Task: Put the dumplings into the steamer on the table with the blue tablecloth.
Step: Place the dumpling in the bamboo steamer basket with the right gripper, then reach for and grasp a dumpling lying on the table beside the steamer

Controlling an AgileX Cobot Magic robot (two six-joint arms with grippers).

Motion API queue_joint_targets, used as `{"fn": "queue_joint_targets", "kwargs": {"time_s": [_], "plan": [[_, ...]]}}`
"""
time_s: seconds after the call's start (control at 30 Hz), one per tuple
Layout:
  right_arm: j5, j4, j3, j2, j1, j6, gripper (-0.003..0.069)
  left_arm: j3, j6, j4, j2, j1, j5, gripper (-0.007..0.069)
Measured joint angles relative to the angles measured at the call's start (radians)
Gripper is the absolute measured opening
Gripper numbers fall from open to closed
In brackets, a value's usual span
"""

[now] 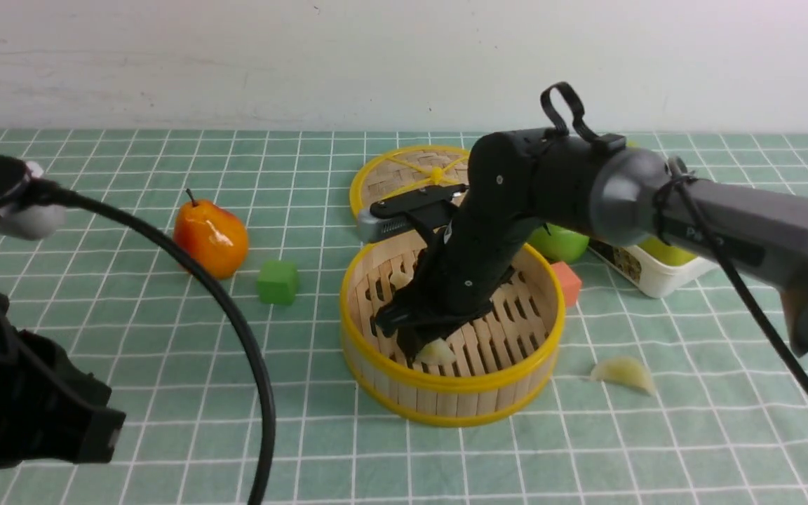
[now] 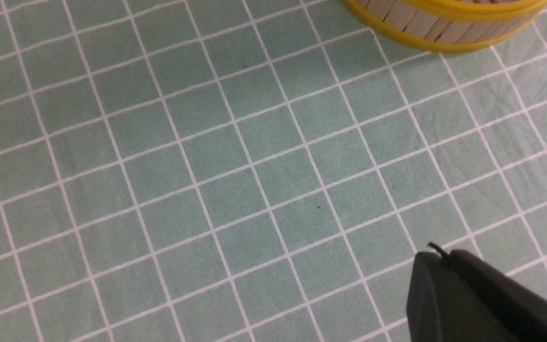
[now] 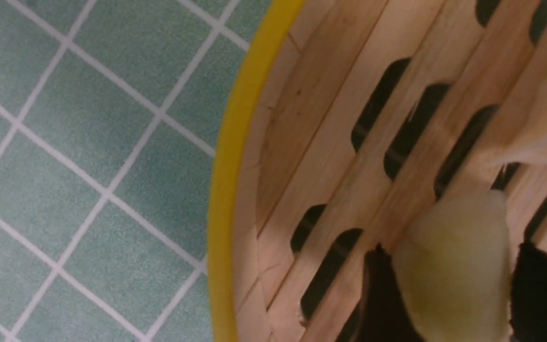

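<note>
While down on the slatted floor of the steamer (image 1: 446, 405), close to its front wall, wedged between the dark fingers of the right gripper (image 1: 426, 345): one pale dumpling (image 3: 449, 266). Cannot tell whether clamped or let go, with the jaws standing about as wide as the piece itself. Further back on the slats, a second pale shape (image 1: 399, 278), probably another dumpling. Outside, lying on the blue tablecloth (image 1: 446, 463) just right of the steamer, a third dumpling (image 1: 623, 372), not yet fetched. No sign of a fourth; perhaps hidden behind the arm. Roughly halfway by this reckoning. Left gripper (image 2: 437, 266) closed and empty, raised over bare cloth on the near left.
</note>
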Motion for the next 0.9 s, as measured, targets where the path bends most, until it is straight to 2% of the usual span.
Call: {"fn": "queue_joint_targets", "kwargs": {"time_s": [0.1, 0.17, 0.27, 0.37, 0.47, 0.57, 0.7, 0.9], "plan": [[0.064, -0.031, -0.033, -0.002, 0.0, 0.0, 0.0468, 0.011, 0.0, 0.012, 0.0, 0.0, 0.0, 0.0003], [0.176, -0.06, -0.073, -0.024, -0.002, 0.0, 0.0511, 0.011, 0.0, 0.018, 0.0, 0.0, 0.0, 0.0004], [0.285, -0.1, -0.08, -0.082, -0.006, -0.015, 0.0517, 0.011, 0.0, 0.022, 0.0, 0.0, -0.001, 0.0006], [0.298, -0.12, -0.03, -0.175, -0.022, -0.052, 0.0505, 0.011, 0.0, 0.022, 0.0, 0.0, -0.001, 0.0007], [0.306, -0.138, 0.115, -0.31, -0.087, -0.111, 0.0466, 0.011, 0.0, 0.022, 0.0, 0.0, -0.001, 0.0012], [0.298, -0.147, 0.231, -0.363, -0.169, -0.146, 0.0442, 0.011, 0.0, 0.022, 0.0, 0.0, -0.002, 0.0015], [0.18, -0.16, 0.356, -0.354, -0.289, -0.215, 0.043, 0.011, 0.0, 0.022, 0.0, 0.0, -0.003, 0.0017], [0.025, -0.16, 0.403, -0.244, -0.313, -0.324, 0.0429, 0.011, 0.001, 0.022, 0.0, 0.0, -0.004, 0.002]]}}
